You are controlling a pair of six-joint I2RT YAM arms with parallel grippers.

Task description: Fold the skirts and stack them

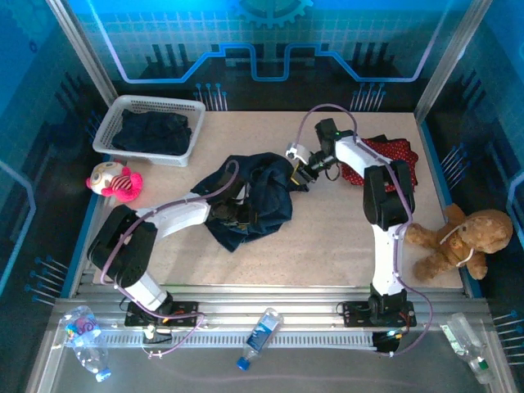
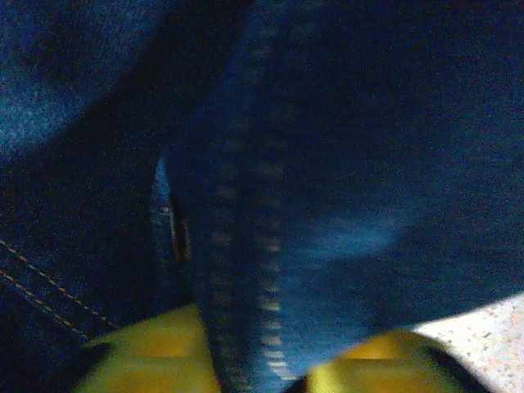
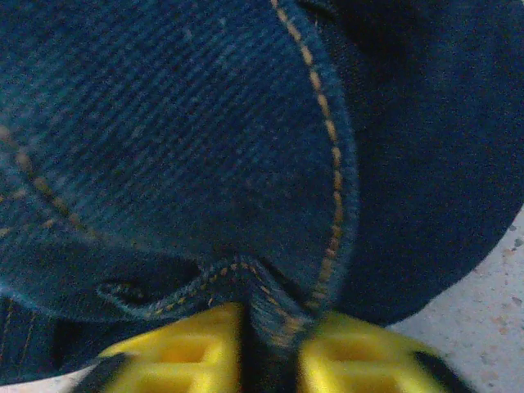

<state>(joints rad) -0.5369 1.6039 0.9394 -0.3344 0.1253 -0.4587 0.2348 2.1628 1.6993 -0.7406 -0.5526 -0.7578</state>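
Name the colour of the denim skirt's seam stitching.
Orange-tan on the denim skirt, best in right wrist view.

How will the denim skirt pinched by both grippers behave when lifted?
Probably floppy: the denim skirt lies crumpled in loose folds, so it should sag between the left gripper and right gripper. The thick stitched seam clamped in the right wrist view suggests weighty, coarse cloth, unlikely to slip.

Top external: high at near edge, looking down over whole counter (image 1: pixel 327 237). Both wrist cams: extreme close-up on denim skirt (image 2: pixel 344 164), shared with top.
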